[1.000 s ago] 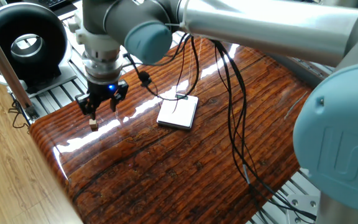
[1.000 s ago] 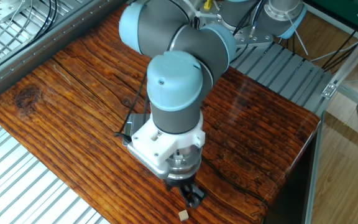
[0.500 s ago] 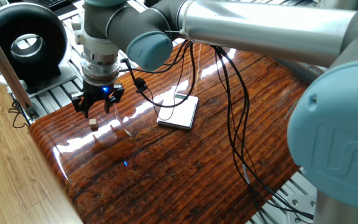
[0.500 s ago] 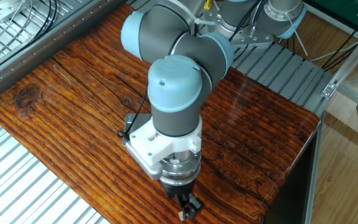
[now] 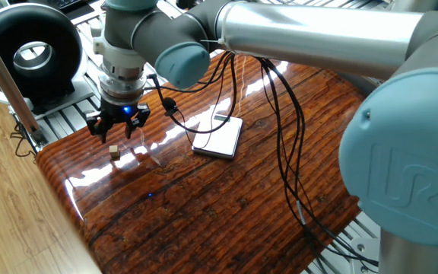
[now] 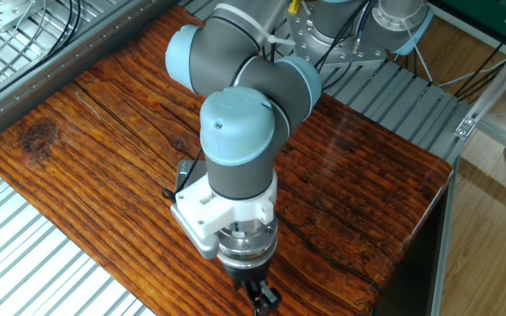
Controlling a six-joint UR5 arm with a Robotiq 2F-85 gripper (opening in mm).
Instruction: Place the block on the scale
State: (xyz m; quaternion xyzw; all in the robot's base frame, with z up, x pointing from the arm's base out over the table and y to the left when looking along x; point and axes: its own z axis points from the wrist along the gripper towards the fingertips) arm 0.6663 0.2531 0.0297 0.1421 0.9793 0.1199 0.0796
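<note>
Grey-and-blue UR5 arm reaching across, wrist pointed straight down.

The black two-finger gripper (image 5: pixel 117 131) hangs vertically from the silver wrist flange, its fingers (image 5: pixel 96 127) spread apart with nothing between them, a blue light glowing at its base. In the other fixed view the gripper (image 6: pixel 259 300) shows below the wrist, at the picture's bottom edge.

The block (image 5: pixel 114 151) sits on the table (image 5: pixel 226 198) near its corner, directly below the gripper (image 5: pixel 117 131). The scale (image 5: pixel 218 138) lies on the table well apart, farther toward the middle.
</note>
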